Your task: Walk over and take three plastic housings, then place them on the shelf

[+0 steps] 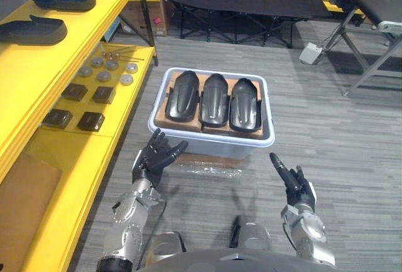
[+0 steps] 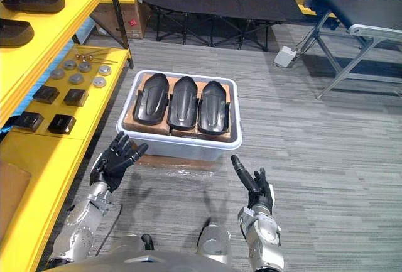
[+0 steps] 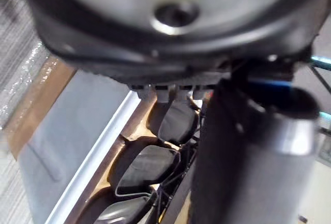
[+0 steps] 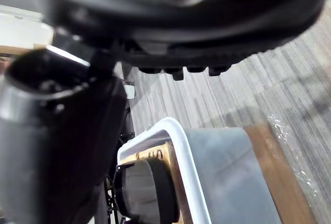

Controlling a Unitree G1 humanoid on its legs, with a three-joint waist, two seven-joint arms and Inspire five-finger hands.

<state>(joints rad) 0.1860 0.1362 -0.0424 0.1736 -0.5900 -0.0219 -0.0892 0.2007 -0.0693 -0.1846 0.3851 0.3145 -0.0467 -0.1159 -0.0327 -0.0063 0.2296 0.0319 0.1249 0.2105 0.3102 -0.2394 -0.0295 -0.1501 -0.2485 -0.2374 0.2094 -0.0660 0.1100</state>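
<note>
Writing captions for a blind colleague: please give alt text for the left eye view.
Three black housings lie side by side on cardboard in a white bin on the grey floor. The left hand and right hand hover open just short of it. A yellow shelf on the left bears similar shells and small parts.

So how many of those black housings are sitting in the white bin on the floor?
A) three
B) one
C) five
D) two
A: three housings lie side by side in the bin, filling it from one side to the other.
</note>
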